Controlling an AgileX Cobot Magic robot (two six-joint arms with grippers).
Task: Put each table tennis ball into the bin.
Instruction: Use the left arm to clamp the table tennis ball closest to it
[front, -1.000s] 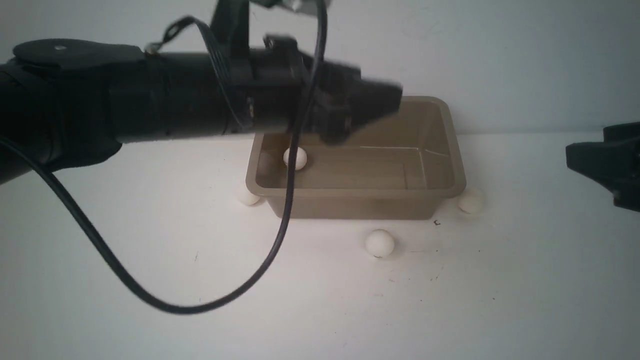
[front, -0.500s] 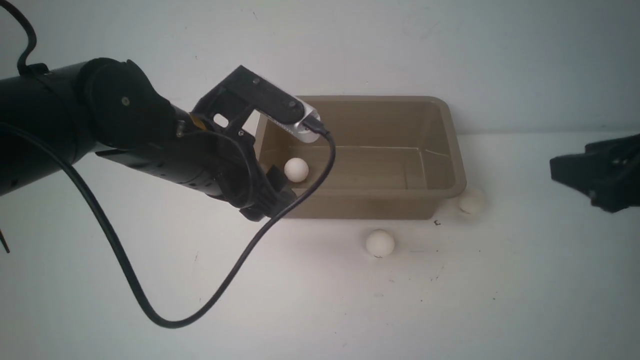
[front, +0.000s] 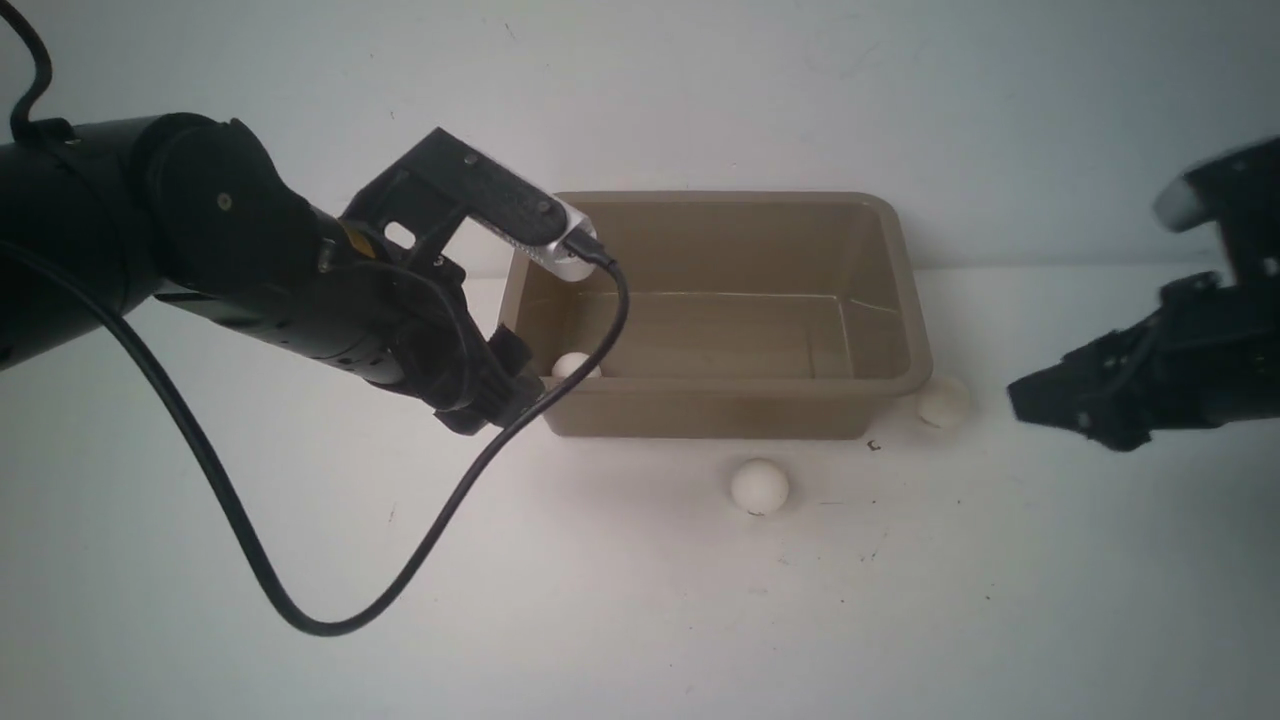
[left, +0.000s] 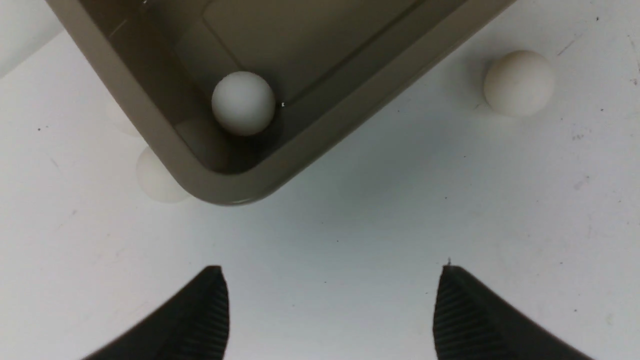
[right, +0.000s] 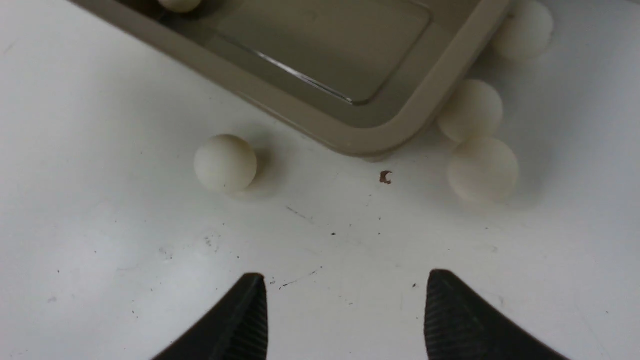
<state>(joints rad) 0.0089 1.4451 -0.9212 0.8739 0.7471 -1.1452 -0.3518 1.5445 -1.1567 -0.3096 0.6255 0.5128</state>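
**Front view: one ball inside the bin (front: 905, 300), the rest loose around it**

Settled in the bin's near-left corner, against the wall: a single binned ball (front: 572, 365). Lying on the table (front: 640, 620) just ahead of the near wall: a front ball (front: 759, 487). Tucked against the bin's near-right corner: a right-corner ball (front: 942, 400). In the right wrist view, a cluster of three balls (right: 470, 110) along that same end, two of them touching or nearly so. In the left wrist view, a left-corner ball (left: 157, 175) half hidden beneath the flared rim, outside the near-left corner.

Left gripper (left: 330, 270): poised beside that near-left corner, jaws wide apart, nothing between them. Right gripper (right: 345, 277): off to the bin's right, jaws parted as well, empty, aimed toward the front ball and the cluster.

Likely trouble from here:

- A finger catching the rim while reaching for the left-corner ball, shoving the bin and scattering every ball leaning on it.
- Closing off-centre on so light and round a thing, squirting it out across the table.
- Coming down among the clustered balls and knocking the neighbours away.
- The low loop of black cable (front: 250, 560) perhaps dragging across the table during a reach.
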